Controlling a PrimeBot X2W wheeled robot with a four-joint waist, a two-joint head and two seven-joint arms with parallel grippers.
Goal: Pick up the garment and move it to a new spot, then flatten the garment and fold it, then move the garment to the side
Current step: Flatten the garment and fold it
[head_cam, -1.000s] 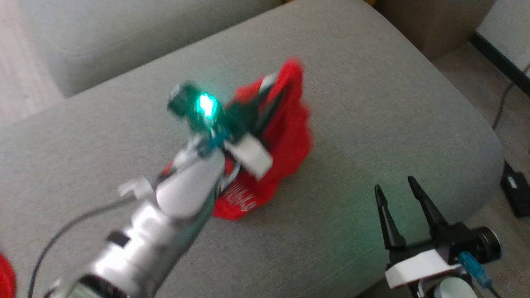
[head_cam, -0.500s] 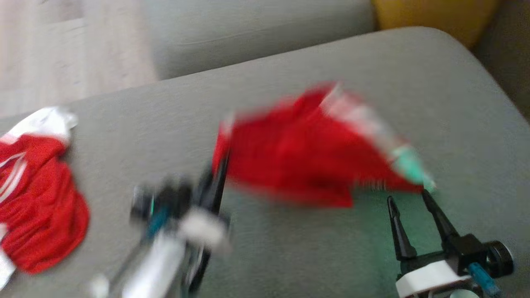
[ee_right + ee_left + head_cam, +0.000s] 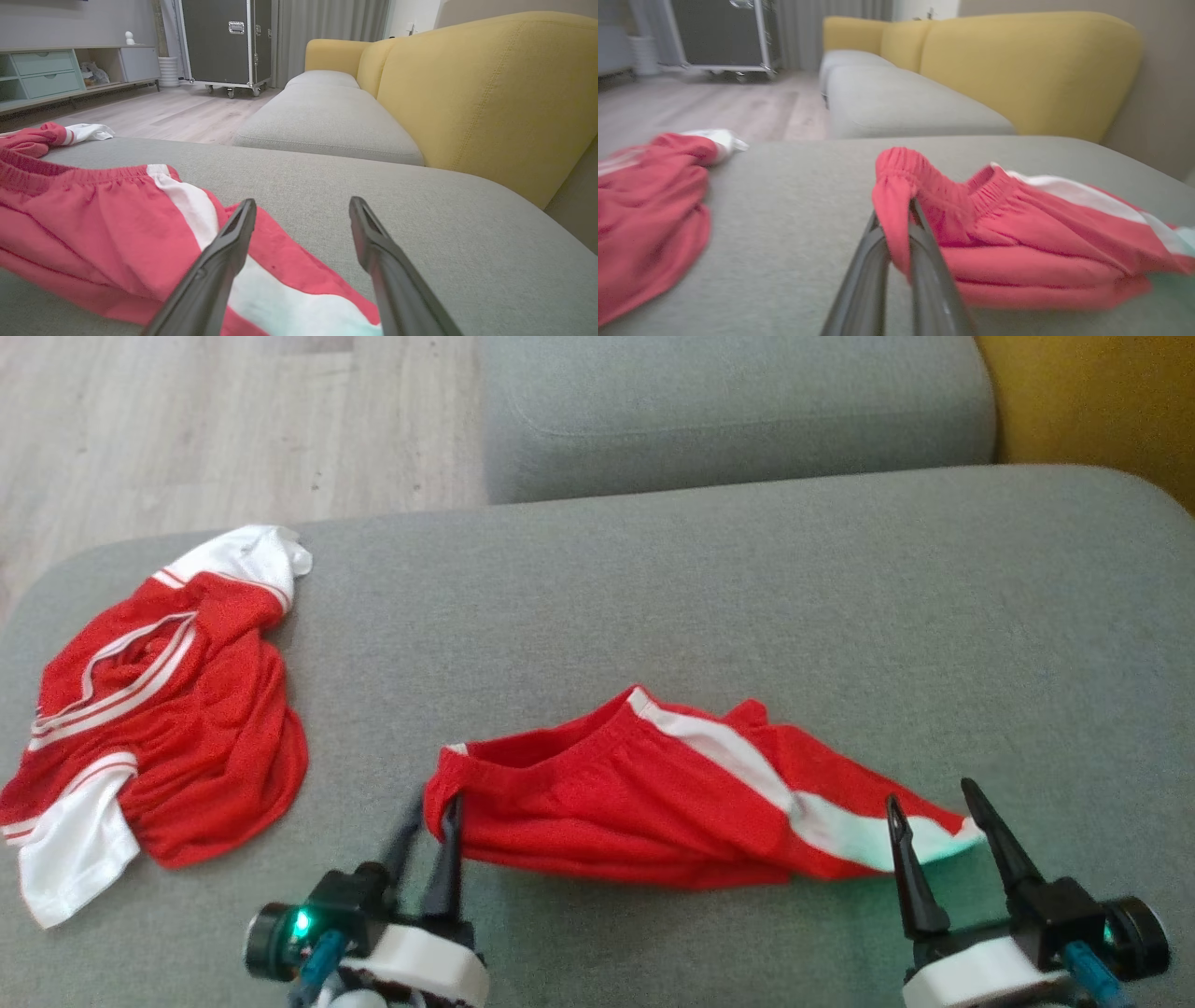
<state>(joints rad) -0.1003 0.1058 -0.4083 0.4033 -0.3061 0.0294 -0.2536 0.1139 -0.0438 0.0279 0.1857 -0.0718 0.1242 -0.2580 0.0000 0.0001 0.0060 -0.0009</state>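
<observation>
Nothing legible: no text, brand or number readable on red shorts (image 3: 607, 793) or elsewhere.

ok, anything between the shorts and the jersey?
Nothing but bare cushion between shorts and jersey, seen in head view.

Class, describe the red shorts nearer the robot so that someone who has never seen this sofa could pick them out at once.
Find the wide grey sofa seat, where two red garments lie. The red elastic-waisted shorts stretch along its near edge between the left gripper and right gripper. Unlike the crumpled red-and-white garment at far left, they carry one broad white stripe.
</observation>
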